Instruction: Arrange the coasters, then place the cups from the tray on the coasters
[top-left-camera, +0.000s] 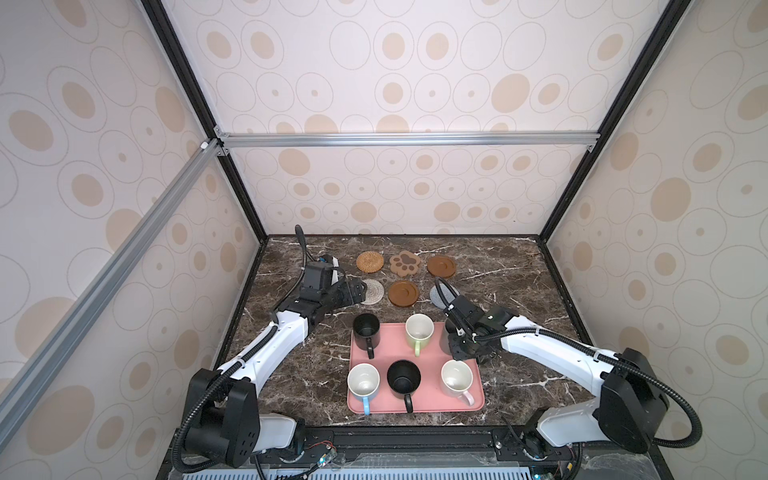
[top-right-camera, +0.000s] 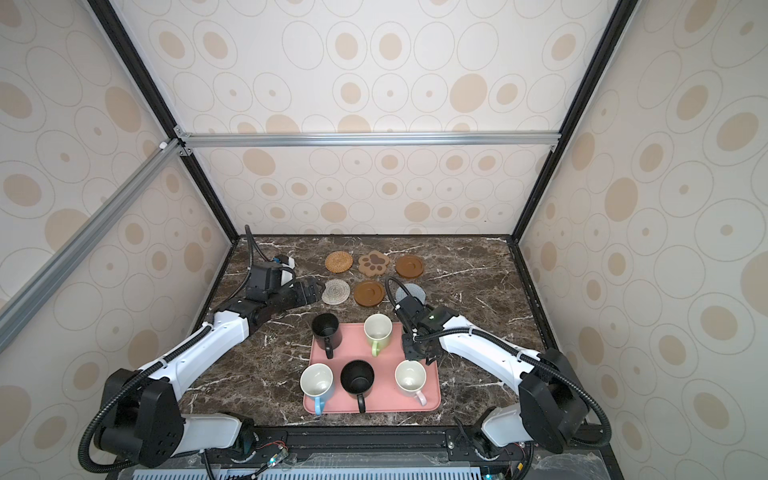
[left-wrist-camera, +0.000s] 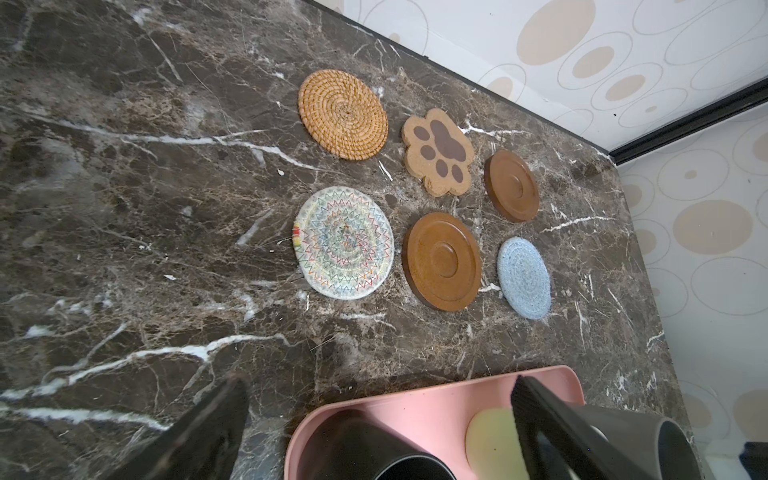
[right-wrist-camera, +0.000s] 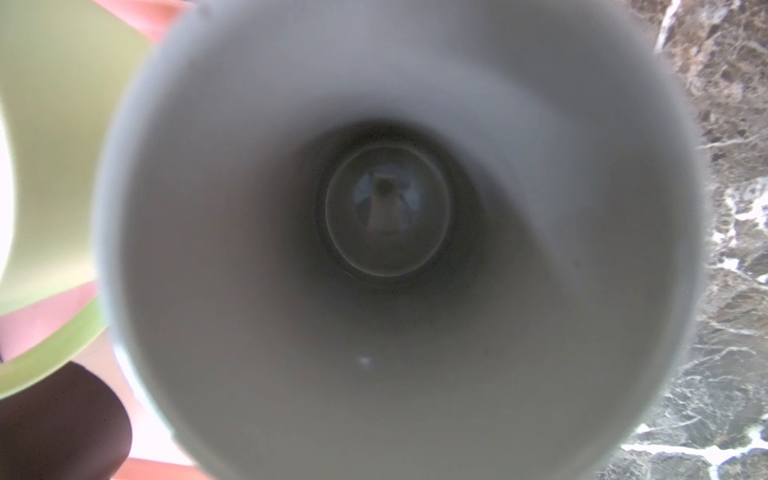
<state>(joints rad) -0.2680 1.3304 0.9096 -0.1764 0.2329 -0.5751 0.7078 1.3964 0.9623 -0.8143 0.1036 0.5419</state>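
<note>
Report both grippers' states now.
Left gripper: open, holding nothing.
Right gripper: shut, apparently gripping the grey cup; contact hidden.

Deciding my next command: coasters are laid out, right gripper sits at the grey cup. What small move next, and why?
Probably lift the right gripper straight up a little: it is shut over the grey cup, though the grip is hidden, and the grey-blue coaster just beyond lies bare.

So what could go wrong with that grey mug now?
The right arm's jaws seem shut on the grey ceramic mug, but the grip is hidden, so it might slip when lifted. The light green mug stands close beside it and could get knocked. Its black cable loops by the grey-blue woven coaster and might snag.
</note>
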